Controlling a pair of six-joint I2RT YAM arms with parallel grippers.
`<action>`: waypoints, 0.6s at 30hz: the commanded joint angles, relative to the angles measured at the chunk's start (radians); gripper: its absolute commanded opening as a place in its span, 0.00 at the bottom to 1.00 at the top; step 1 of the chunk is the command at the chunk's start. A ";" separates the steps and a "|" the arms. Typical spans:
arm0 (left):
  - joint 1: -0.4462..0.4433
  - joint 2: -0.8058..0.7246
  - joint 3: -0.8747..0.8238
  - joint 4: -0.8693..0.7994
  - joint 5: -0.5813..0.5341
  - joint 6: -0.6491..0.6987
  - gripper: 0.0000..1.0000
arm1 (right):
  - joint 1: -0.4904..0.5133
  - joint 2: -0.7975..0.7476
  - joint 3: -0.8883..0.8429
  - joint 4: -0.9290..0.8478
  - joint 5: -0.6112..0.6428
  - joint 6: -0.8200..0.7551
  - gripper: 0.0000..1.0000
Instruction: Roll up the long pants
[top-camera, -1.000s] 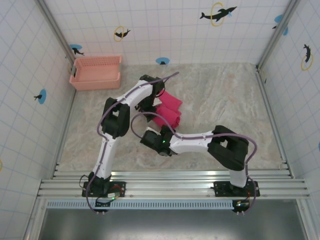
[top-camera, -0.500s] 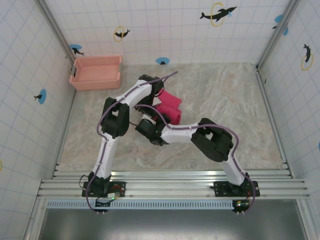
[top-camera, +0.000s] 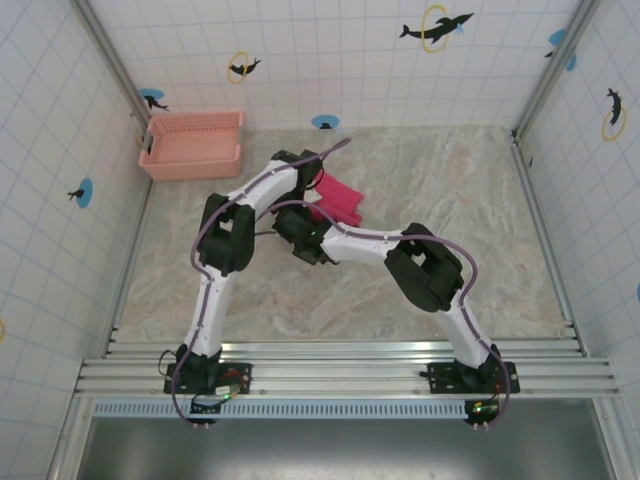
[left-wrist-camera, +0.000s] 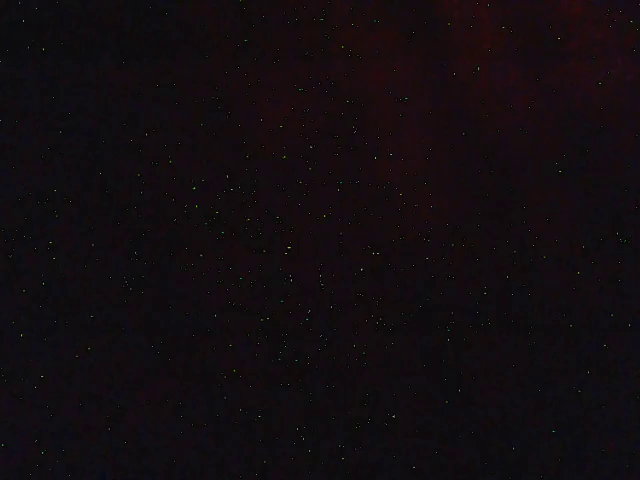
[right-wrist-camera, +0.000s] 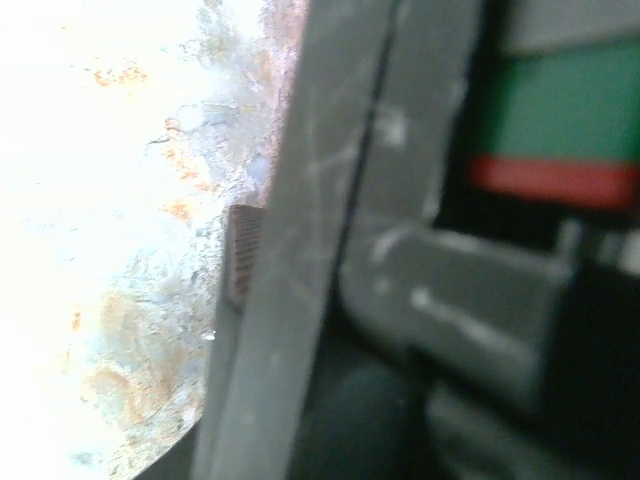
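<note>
Top external view: long pants bundled into a compact magenta wad on the table, middle-back area, well apart from the pink basket in the far left corner. Looks mostly rolled already, so probably late in the rolling step, tightening or finishing the last turn rather than starting out. Just a guess from the shape, though.

As for the left hand: down at the left edge of the bundle, touching or buried in the cloth. Can't tell if spread or pinched, hidden by the wrist from above. Left wrist view no help either: pitch black with a faint red tint, likely the lens shoved right against fabric.

Then the right hand: reaching in low from the near side, just beside the bundle and close under the left forearm. Right wrist view all blur: washed-out marble on the left, a grey diagonal bar, plus something dark with a green and red patch, possibly part of the other arm. Small ribbed patch beside the bar, maybe a finger pad, too fuzzy to call. Partly closed and still closing, but no telling whether gripping cloth.

Next move, judging from this: calls for one hand pinning the roll against unwinding, the other tucking in whatever loose end remains. Worth minding clearance too, with both arms crammed into the same spot. Soft fabric, so likely to spring loose once let go.
</note>
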 joint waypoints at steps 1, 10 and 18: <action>0.005 -0.082 -0.043 -0.155 0.022 0.025 0.97 | -0.098 0.043 -0.010 -0.148 -0.071 0.056 0.27; 0.026 -0.165 -0.103 -0.123 0.047 0.027 0.97 | -0.104 0.011 -0.027 -0.160 -0.080 0.041 0.00; 0.033 -0.122 -0.044 -0.154 0.050 0.024 0.98 | -0.020 -0.115 -0.143 -0.145 0.144 0.010 0.68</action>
